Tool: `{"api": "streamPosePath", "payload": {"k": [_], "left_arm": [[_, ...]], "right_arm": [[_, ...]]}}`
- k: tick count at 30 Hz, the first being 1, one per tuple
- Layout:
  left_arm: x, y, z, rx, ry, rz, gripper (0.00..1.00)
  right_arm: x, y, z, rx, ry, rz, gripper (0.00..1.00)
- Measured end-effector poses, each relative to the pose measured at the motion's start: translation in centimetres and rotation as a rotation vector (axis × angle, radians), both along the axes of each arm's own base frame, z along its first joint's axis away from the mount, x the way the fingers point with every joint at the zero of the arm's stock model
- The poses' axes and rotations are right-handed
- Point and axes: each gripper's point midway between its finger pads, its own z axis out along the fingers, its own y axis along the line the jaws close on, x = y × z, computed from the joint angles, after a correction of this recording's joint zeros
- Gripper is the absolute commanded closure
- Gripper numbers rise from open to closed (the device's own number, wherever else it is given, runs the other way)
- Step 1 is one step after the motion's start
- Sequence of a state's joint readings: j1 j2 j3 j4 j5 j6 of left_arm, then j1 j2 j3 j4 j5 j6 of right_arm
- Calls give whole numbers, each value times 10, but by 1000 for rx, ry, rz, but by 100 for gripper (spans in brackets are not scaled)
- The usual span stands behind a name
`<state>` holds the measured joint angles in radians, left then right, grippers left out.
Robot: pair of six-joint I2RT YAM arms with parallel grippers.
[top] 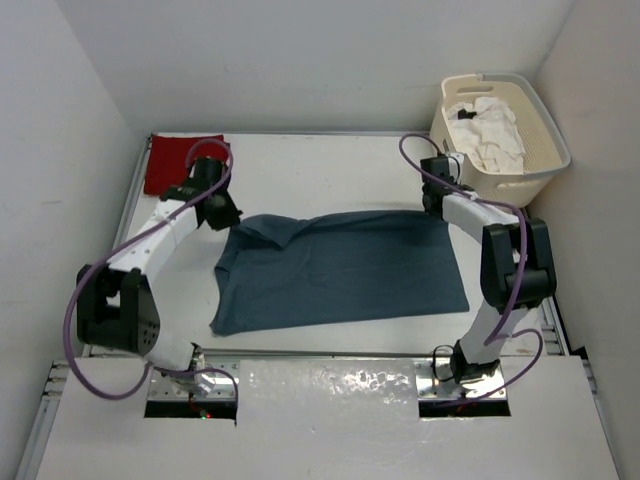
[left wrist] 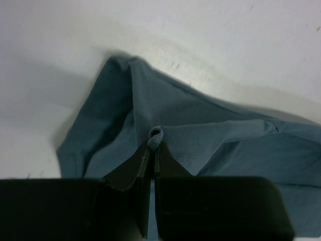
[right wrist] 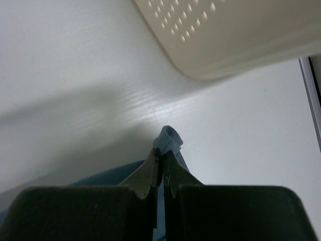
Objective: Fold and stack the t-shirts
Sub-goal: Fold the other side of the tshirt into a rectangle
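White table [top: 330, 165] is carrying the blue-grey t-shirt [top: 340, 270], spread at its centre; left gripper [left wrist: 154, 144] and right gripper [right wrist: 163, 151] are each pinching a far corner, apparently readying a fold toward the near edge.

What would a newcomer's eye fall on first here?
The blue-grey t-shirt lies spread across the middle of the table. The left hand and the right hand are each shut on one of its far corners. Next come the red t-shirt at the far left corner and the cream basket, holding white cloth, at the far right.
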<state>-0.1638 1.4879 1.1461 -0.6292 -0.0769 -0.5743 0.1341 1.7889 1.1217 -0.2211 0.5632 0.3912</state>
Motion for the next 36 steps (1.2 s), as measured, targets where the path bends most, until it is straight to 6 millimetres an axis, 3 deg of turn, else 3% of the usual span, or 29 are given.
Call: {"api": "streamPosePath", "payload": {"k": [9,17,21,23,24,25,26,28,29,31,32,33,34,36], "left_arm": [[-99,0,-16,-71,115,62,100],[-162,-8,-37,-155,200,89,100],[-183,-8,-52,-160,273,103,100],[-189,-10,-57,-168,296,103,97],[-192,-11,-60,-169,309,101,85],[-196,-12,-63,-172,322,98,73],[-200,-13,-65,-171,336,91,42],[-209,-14,-69,-167,374,88,29],[-212,-14,-70,-164,389,84,16],[-221,-12,-70,-146,428,80,12],[-221,-13,-67,-144,429,74,12],[-220,-12,-63,-137,435,71,11],[-217,-13,-56,-136,428,63,11],[-202,-17,-41,-138,385,47,6]], "right_arm": [[-29,0,9,10,-10,32,100],[-42,0,11,13,-15,59,100],[-50,0,5,15,-1,61,100],[-57,-1,1,17,7,58,89],[-62,-2,-2,19,13,54,88],[-68,-3,-6,19,23,48,81],[-72,-4,-9,19,30,42,62],[-83,-6,-16,19,45,24,53],[-87,-7,-18,15,58,20,49],[-92,-9,-18,12,68,2,34],[-94,-10,-17,9,69,-3,34],[-96,-11,-15,7,69,-10,15],[-97,-12,-11,8,60,-19,1],[-99,-12,-2,10,42,-24,1]]}}
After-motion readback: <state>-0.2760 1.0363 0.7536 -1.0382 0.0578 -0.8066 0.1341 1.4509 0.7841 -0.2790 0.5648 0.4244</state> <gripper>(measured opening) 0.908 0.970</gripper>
